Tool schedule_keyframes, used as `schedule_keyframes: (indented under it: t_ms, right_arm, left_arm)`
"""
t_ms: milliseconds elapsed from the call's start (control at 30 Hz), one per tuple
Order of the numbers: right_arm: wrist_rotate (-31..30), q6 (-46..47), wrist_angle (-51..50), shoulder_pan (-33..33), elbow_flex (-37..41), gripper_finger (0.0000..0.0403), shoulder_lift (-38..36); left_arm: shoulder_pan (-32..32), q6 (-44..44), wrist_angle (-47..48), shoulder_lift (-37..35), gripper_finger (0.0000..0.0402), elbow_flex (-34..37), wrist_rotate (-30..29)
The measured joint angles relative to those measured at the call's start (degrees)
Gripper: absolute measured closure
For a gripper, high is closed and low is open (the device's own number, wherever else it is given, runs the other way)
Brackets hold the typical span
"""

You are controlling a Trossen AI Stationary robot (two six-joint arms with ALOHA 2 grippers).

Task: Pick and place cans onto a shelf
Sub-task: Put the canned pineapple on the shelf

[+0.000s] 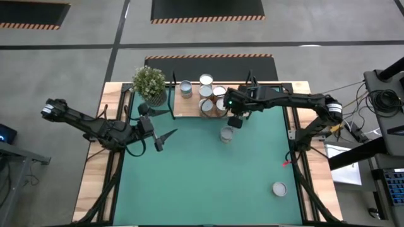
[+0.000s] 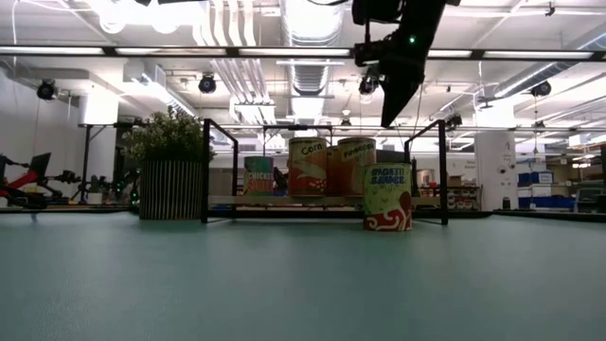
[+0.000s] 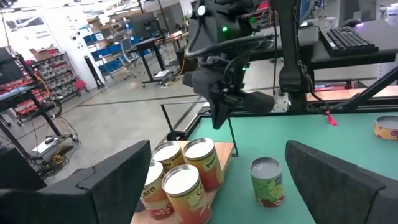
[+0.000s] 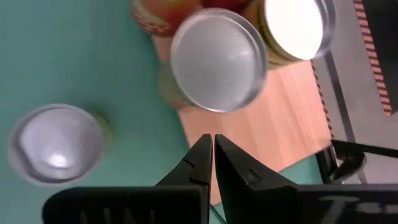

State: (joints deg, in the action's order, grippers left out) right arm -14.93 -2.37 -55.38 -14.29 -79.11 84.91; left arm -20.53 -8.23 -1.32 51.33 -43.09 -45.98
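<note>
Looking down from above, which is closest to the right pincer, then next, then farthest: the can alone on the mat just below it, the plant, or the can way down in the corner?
1. The lone can, just in front of the right pincer.
2. The corner can, toward the mat's near right corner.
3. The plant, at the shelf's left end.

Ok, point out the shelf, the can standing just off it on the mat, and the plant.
shelf (image 1: 189, 106): high view, bare board.
green can (image 2: 387, 197): low view, its label.
plant (image 1: 149, 82): high view, its leaves.
</note>
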Motion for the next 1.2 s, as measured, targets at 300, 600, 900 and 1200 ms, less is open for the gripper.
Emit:
schedule_keyframes:
  t_ms: [300,600,900,1200]
  right_arm:
    - [-0.08,-0.2,1.04,-4.12,0.0,0.0394,1.05]
    - [-0.05,-0.54,2.39,-5.24,0.02,0.0394,2.87]
    - [3.13,0.0,3.68,-5.11,0.07,0.0394,4.96]
    - [3.38,1.43,5.17,-5.11,0.07,0.0394,4.99]
  left_arm:
    - [0.0,-0.01,0.0,0.0,0.0049,0.0,0.0]
    - [0.0,-0.02,0.0,0.0,0.0049,0.02,0.0]
    - [-0.01,-0.02,0.0,0.0,0.0049,0.04,0.0]
    - [-0.01,-0.02,0.0,0.0,0.0049,0.04,0.01]
